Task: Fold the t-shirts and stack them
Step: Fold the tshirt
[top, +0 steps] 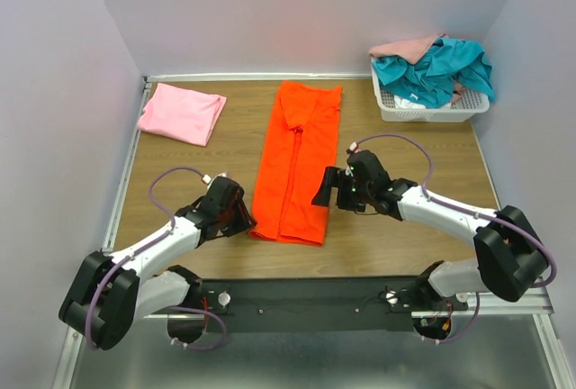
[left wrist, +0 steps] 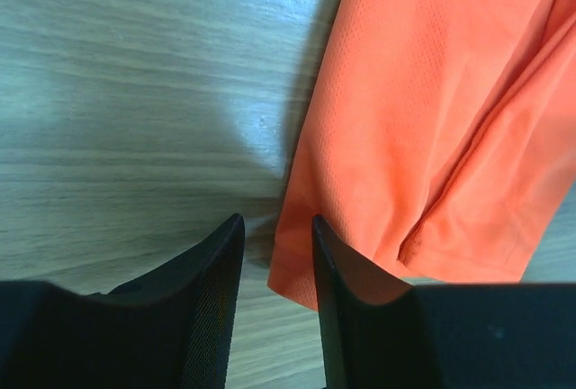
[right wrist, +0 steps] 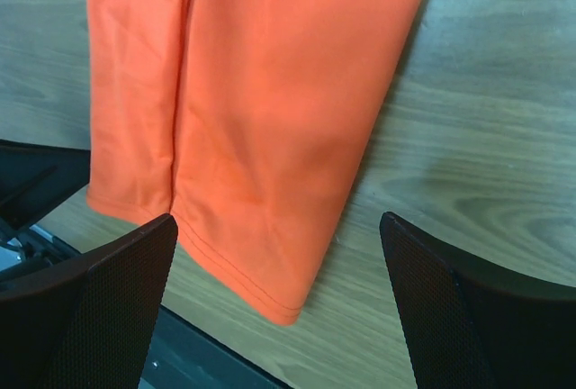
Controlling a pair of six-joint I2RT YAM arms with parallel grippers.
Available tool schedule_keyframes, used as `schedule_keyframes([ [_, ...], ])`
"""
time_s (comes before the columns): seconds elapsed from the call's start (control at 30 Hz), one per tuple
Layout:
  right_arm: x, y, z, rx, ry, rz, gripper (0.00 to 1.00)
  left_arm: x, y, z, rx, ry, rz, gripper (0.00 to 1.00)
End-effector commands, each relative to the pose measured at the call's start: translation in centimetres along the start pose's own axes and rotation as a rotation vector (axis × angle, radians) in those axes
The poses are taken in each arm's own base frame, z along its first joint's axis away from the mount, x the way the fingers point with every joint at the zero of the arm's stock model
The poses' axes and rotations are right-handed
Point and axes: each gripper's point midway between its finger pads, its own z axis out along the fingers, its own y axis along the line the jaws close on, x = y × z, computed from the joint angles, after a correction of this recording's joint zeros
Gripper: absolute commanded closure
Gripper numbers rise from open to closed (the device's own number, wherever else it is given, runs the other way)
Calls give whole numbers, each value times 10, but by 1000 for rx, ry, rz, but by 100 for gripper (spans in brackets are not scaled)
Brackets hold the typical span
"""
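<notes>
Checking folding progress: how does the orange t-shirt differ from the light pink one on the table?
The orange t-shirt is a long narrow strip in the middle; the pink t-shirt is a compact, squarish fold at the far left. Both lie flat on the table.

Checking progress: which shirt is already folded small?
The light pink t-shirt, far left; the orange t-shirt is a long strip, teal t-shirt and peach t-shirt heaped in the basket.

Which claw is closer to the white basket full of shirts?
The right claw. It is just right of the bright orange cloth shirt, with the white plastic mesh basket farther back on its right. The left claw is across the shirt, at its near left corner.
</notes>
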Motion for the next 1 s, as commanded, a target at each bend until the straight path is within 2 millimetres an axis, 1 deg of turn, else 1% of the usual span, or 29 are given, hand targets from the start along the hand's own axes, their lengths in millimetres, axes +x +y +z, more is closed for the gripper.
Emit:
schedule_keyframes([
  [0.0,16,-2,-2,16,15,30,0,9,-3,-4,52,24,-7,58],
  [0.1,33,1,-3,16,50,34,0,11,-4,-4,63,29,-7,61],
  [0.13,38,1,-3,20,62,32,1,11,-5,-4,66,33,-7,61],
  [0.17,48,1,-2,22,86,25,0,12,-6,-5,72,35,-1,61],
  [0.23,59,-1,-2,35,114,21,1,13,-8,-6,90,42,3,61],
  [0.3,71,-5,-2,54,147,16,1,12,-7,-7,82,33,-6,61],
  [0.37,78,-6,-1,62,173,7,1,9,-4,-11,60,20,-14,61],
  [0.4,81,-6,-1,71,187,0,1,11,0,-13,36,28,-20,61],
  [0.43,83,-7,0,78,197,-3,1,4,-1,-16,26,1,-28,61],
  [0.5,89,-7,-1,83,216,-14,3,-1,-4,-21,40,-25,-44,61],
  [0.57,96,-9,0,90,234,-23,7,-9,-9,-28,55,-58,-50,61],
  [0.63,101,-12,1,103,250,-25,9,-12,-14,-30,71,-70,-48,58],
  [0.7,103,-13,2,109,253,-26,11,-11,-16,-29,86,-61,-43,56],
  [0.77,104,-15,5,121,256,-26,14,-5,-18,-25,108,-36,-29,54],
  [0.9,103,-15,8,137,251,-24,21,7,-9,-13,70,19,-16,53],
  [0.97,104,-17,9,146,250,-14,25,13,-8,-10,80,47,-10,52],
])
